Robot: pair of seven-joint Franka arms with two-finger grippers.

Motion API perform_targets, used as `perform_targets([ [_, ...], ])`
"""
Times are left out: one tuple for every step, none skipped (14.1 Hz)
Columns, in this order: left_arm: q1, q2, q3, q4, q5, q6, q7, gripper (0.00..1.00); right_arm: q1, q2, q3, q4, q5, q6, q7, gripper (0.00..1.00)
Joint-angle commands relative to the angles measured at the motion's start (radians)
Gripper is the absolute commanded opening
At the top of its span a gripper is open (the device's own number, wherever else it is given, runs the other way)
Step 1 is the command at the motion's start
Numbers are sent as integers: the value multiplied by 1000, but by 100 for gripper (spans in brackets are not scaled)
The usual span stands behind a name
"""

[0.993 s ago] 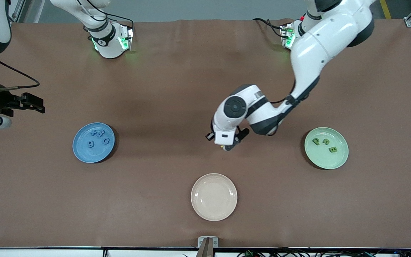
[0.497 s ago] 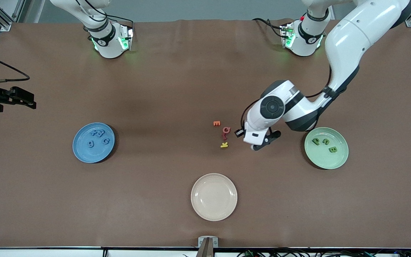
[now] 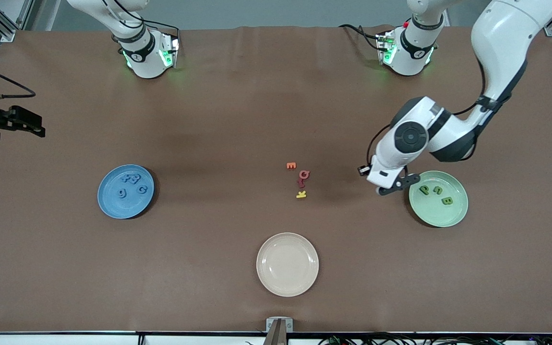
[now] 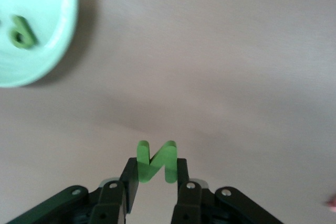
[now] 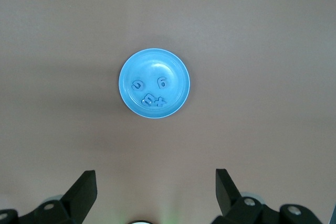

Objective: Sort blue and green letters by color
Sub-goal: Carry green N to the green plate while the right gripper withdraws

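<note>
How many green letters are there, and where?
4: three green letters, P, u and B, lie on the pale green plate; the N is pinched in the left gripper just short of that plate.

Left gripper (image 3: 391, 188) hangs clamped at 3 o'clock of the front view; right gripper (image 5: 155, 195) waits, spread wide.

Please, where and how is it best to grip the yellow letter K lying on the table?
The yellow K lies flat beside the red letters, nearer the front camera. Probably best: come straight down and pinch its outer edges across its narrow width, keeping the fingers off the red letters. The right hand is open and free.
</note>
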Motion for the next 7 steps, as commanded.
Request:
perform_targets([
  [101,-57,-23,-72,56,8,92,1,-13,-79,9,-83,24,8,7,100],
  [129,-59,-25,-79,77,8,112,1,-11,-93,11,-92,26,9,7,100],
  [161,-57,-34,-80,90,9,143,1,-11,-104,11,-101,28,12,7,100],
  [201,-57,-43,-85,98,11,183,1,-11,-118,11,-121,28,17,7,100],
  [239,-57,-60,-94,98,14,216,1,-13,-137,9,-147,32,36,7,100],
  [276,-57,-68,-98,99,14,252,1,-13,-160,9,-176,32,56,7,100],
  [295,-57,-68,-105,117,15,278,1,-11,-179,9,-196,32,73,7,100],
])
